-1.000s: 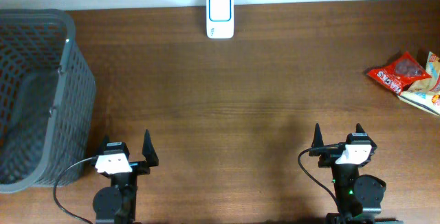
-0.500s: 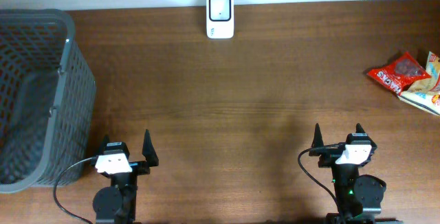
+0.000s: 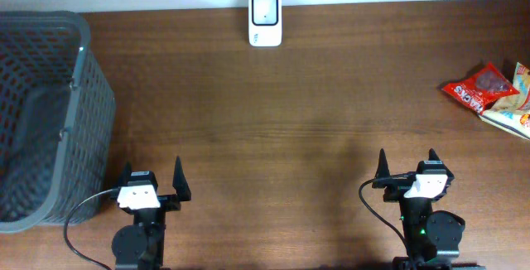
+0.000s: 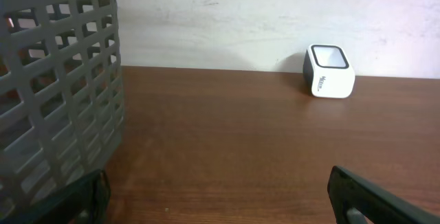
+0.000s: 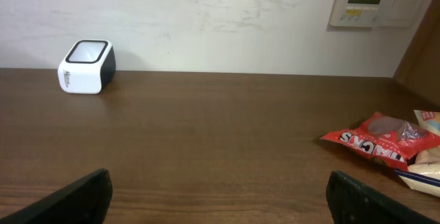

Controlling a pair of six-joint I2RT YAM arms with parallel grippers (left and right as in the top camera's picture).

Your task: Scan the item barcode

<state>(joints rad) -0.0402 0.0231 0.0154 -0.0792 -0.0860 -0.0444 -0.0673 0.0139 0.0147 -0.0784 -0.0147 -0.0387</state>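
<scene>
The left gripper (image 3: 151,171) is held well above the near edge of the table (image 3: 315,137), its two fingers spread wide with nothing between them. The right gripper (image 3: 407,161) is at the same near edge, well apart from the left one. Its jaws are also fully apart and hold nothing.

A dark mesh basket (image 3: 50,113) stands upright just to the left of the left gripper and runs on ahead of it. Its inside is in shadow, and no contents can be made out through the mesh or from above.

The scanner (image 3: 265,20), a small white box with a dark-framed window on top, stands far ahead of both grippers against the wall. It is to the right of the left gripper's line and to the left of the right one's.

The red snack packet (image 3: 484,88) lies flat on the table, ahead of the right gripper and off to its right. It touches a pale packet (image 3: 515,114) that lies farther right at the table's edge.
</scene>
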